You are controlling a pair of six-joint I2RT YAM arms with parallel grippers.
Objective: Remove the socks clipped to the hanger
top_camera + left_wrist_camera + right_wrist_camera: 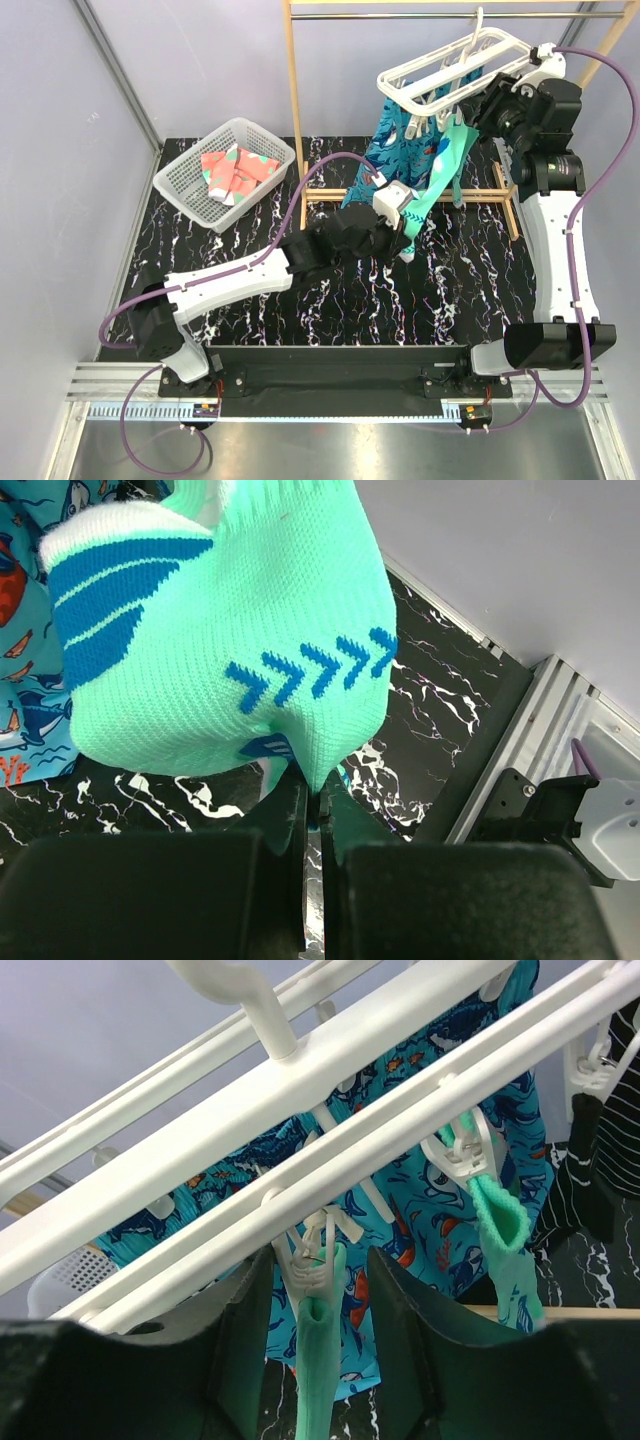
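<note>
Two teal-green socks [503,1222]: each hangs from a white clip under the hanger [452,62], in front of the shark-print cloth [392,150].
Hanger position: tilted, hooked on the top bar of the wooden rack [291,95] at the back of the table [250,235].
Left fingers [300,810]: pressed together on the lower end of one teal-green sock, which is drawn out slantwise below the hanger.
Right fingers [255,1300]: partly spread, one on each side of a clip [312,1260] that holds a teal-green sock; contact with the clip cannot be told.
Striped sock [610,1130]: black and white, clipped at the hanger's end.
Basket [180,175]: white mesh, back left of the table, containing coral-pink socks [235,170].
</note>
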